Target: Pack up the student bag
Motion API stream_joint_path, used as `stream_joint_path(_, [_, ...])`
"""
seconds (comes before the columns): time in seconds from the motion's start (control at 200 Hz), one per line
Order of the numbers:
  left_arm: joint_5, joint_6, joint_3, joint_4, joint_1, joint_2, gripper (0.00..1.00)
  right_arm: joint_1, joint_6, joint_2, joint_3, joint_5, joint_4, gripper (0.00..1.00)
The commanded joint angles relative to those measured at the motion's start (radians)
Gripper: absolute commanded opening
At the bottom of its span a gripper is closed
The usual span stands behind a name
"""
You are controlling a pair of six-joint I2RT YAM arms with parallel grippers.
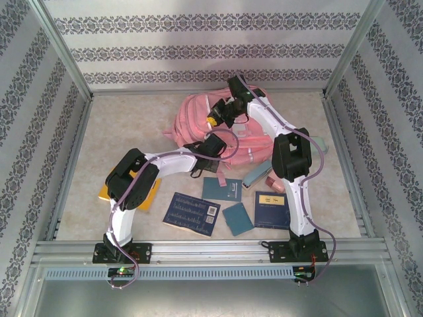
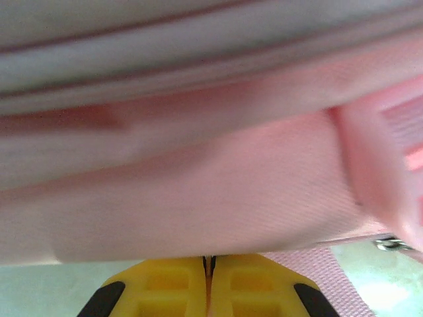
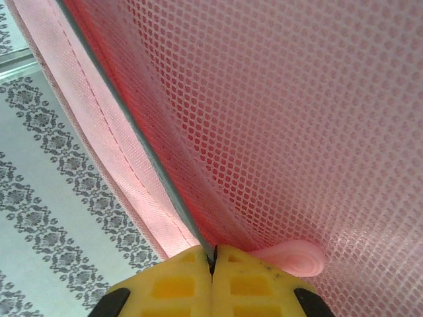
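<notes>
Now the right gripper (image 3: 213,256) pinches the edge of the pink student bag (image 1: 188,113); the left gripper (image 2: 209,263) sits squeezed shut against its cloth.

In the left wrist view the student bag (image 2: 218,191) is a blurred pink mass right above the left gripper (image 2: 209,261). Its yellow fingers (image 2: 165,287) are cut off by the bottom edge, and whether cloth is caught between their tips cannot be told. The right gripper (image 3: 213,256) is cut off below too, the bag's seam disappearing between its fingertips. From above, an orange flat thing (image 1: 103,194) lies half hidden under the left arm (image 1: 122,221), well back from its fingers.
</notes>
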Motion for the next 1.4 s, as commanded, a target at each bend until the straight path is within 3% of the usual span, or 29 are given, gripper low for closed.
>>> stream_joint_path(0.0, [0.020, 0.007, -0.021, -0.050, 0.025, -0.035, 0.00, -0.031, -0.106, 0.012, 0.065, 0.076, -0.104, 0.17])
stream_joint_path(0.135, [0.063, -0.013, -0.025, -0.035, 0.028, -0.056, 0.00, -0.032, -0.165, -0.025, 0.141, 0.181, -0.170, 0.42])
stream_joint_path(0.315, [0.118, -0.037, -0.024, -0.042, 0.046, -0.092, 0.00, -0.042, -0.209, -0.163, 0.140, 0.400, -0.303, 0.57])
stream_joint_path(0.46, [0.163, -0.076, -0.021, -0.047, 0.067, -0.140, 0.00, -0.056, -0.216, -0.320, -0.062, 0.466, -0.326, 0.57])
stream_joint_path(0.695, [0.243, -0.118, 0.045, -0.098, 0.077, -0.199, 0.00, -0.061, -0.165, -0.599, -0.562, 0.334, -0.150, 0.56])
stream_joint_path(0.844, [0.282, -0.148, 0.104, -0.143, 0.077, -0.216, 0.00, -0.026, -0.037, -0.707, -0.757, 0.278, -0.004, 0.60])
stream_joint_path(0.864, [0.284, -0.154, 0.112, -0.148, 0.077, -0.218, 0.00, -0.022, -0.011, -0.716, -0.776, 0.280, 0.012, 0.70])
stream_joint_path(0.894, [0.290, -0.162, 0.122, -0.152, 0.077, -0.223, 0.00, -0.017, 0.025, -0.726, -0.799, 0.281, 0.037, 0.73])
stream_joint_path(0.914, [0.293, -0.166, 0.128, -0.155, 0.077, -0.226, 0.00, -0.016, 0.048, -0.731, -0.817, 0.278, 0.055, 0.80])
stream_joint_path(1.064, [0.314, -0.202, 0.173, -0.177, 0.077, -0.245, 0.00, -0.002, 0.222, -0.750, -0.916, 0.295, 0.203, 0.86])
stream_joint_path(1.274, [0.363, -0.248, 0.209, -0.186, 0.075, -0.266, 0.00, -0.003, 0.365, -0.731, -0.984, 0.332, 0.412, 0.82])
stream_joint_path(1.394, [0.376, -0.256, 0.210, -0.190, 0.065, -0.281, 0.00, -0.002, 0.363, -0.714, -0.975, 0.369, 0.479, 0.71])
